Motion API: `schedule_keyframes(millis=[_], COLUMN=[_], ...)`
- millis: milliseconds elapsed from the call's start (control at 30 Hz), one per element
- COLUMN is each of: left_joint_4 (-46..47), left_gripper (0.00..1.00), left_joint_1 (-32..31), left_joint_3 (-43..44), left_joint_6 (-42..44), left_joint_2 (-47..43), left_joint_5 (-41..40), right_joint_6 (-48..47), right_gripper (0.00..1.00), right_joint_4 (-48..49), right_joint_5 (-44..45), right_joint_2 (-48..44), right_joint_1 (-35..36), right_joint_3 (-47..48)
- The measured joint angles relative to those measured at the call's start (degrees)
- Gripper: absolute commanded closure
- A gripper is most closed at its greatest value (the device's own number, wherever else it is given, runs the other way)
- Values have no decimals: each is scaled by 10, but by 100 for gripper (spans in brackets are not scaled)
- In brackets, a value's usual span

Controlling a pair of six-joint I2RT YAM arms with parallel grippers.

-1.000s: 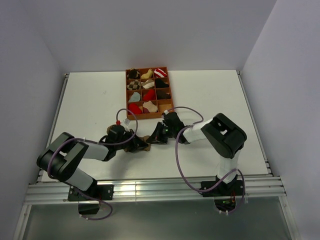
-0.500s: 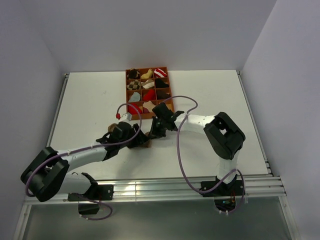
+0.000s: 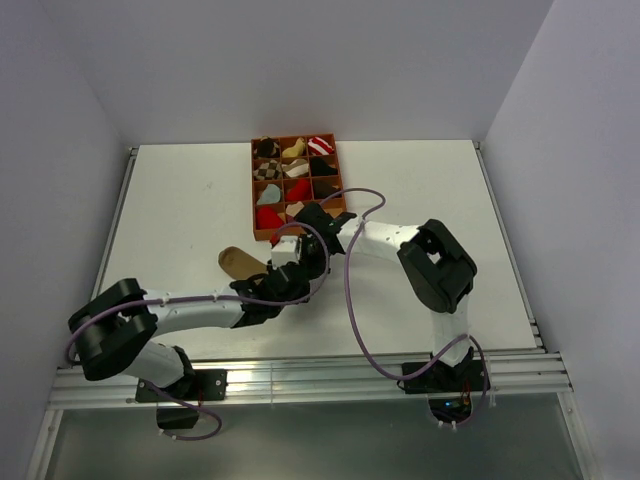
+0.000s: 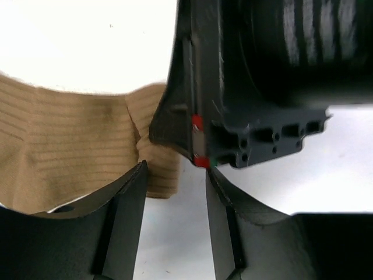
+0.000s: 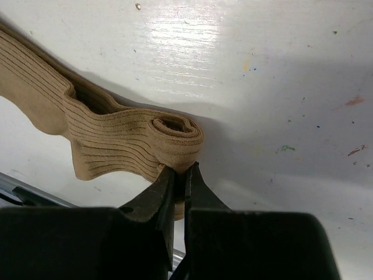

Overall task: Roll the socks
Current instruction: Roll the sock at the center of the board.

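Pinching brown sock (image 5: 116, 137) roll, right claw (image 5: 182, 170) closed

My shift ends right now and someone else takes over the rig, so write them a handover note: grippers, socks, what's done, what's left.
Left gripper: open, beside the brown sock, holding nothing.
Right gripper: shut on the sock's rolled end.
Sock: on the table, just in front of the tray, which holds sock bundles.
Done: one end is curled into a small roll.
Left: the rest of the sock lies flat and unrolled; finish rolling it.
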Motion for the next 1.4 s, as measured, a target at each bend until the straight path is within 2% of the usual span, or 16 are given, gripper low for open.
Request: schedule_keyframes(millis=[167, 300, 367, 467, 500, 533, 733, 800, 833, 867, 933, 1033, 1200, 1400], left_joint_4=[-20, -36, -40, -48, -52, -54, -58, -57, -55, -50, -42, -26, 26, 74], left_gripper=[54, 61, 68, 83, 93, 99, 99, 99, 99, 100, 99, 99, 100, 100], left_joint_1=[-30, -36, -39, -43, -44, -45, -49, -47, -45, -40, -26, 7, 112, 215], left_joint_3=[21, 43, 49, 58, 63, 66, 67, 63, 58, 48, 26, -12, -84, -116], left_joint_6=[4, 4, 4, 3, 2, -1, -7, -10, -11, -12, -14, -16, -27, -38], left_joint_2=[45, 76, 91, 106, 112, 116, 118, 111, 104, 93, 64, 16, -62, -76], left_joint_5=[-45, -72, -82, -95, -99, -102, -106, -99, -92, -78, -49, 5, 136, 281], right_joint_6=[0, 0, 0, 0, 1, 1, 21, 33, 36, 41, 50, 59, 75, 96], right_gripper=[100, 100, 100, 100, 100, 98, 84, 71, 63, 48, 36, 28, 27, 33], right_joint_4=[-4, -5, -5, -3, -1, 5, 102, 146, 169, 187, 227, 277, 370, 451], right_joint_5=[0, -1, -2, -4, -4, -6, -34, -42, -45, -49, -56, -62, -67, -79], right_joint_2=[3, 4, 4, 4, 4, 4, -27, -46, -56, -67, -94, -128, -164, -161], right_joint_1=[0, 0, 0, 0, -1, -1, -13, -15, -16, -16, -19, -22, -26, -26], right_joint_3=[3, 4, 4, 3, 3, -1, -74, -110, -128, -147, -186, -228, -270, -308])
